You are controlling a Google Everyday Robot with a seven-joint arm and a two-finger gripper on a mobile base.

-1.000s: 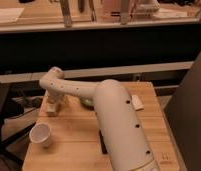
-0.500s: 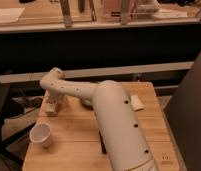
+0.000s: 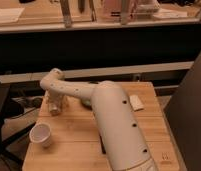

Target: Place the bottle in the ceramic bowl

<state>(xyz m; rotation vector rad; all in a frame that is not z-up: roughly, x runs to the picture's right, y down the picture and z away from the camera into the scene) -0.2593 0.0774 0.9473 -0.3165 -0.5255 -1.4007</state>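
So the arm is stretched out across the wooden counter [image 3: 69,127] and bends down at its far-left corner, with the claw [image 3: 55,106] hanging right there, just above the surface. The jaws stand spread wide and I don't see anything clamped between them. There's a pale blob right at the fingertips that could be the bottle [image 3: 56,107], but honestly it blends into the claw and I can't tell its outline or which way its long axis runs. If that's it, it's basically under the claw, so the grab is a straight drop, not a reach.

The ceramic bowl [image 3: 85,102] is mostly hidden behind the arm. Only a dark greenish sliver peeks out just to the right of the claw, so the carry should be a short hop to the right.

Edges are the thing to watch: the claw sits near the counter's left and back edges, so a nudge the wrong way could roll the bottle off. Toward the front of the claw there's open wood, then a white paper cup [image 3: 41,135] well apart from it near the front-left. A flat white packet [image 3: 136,102] lies past the arm on the right side, out of the path.
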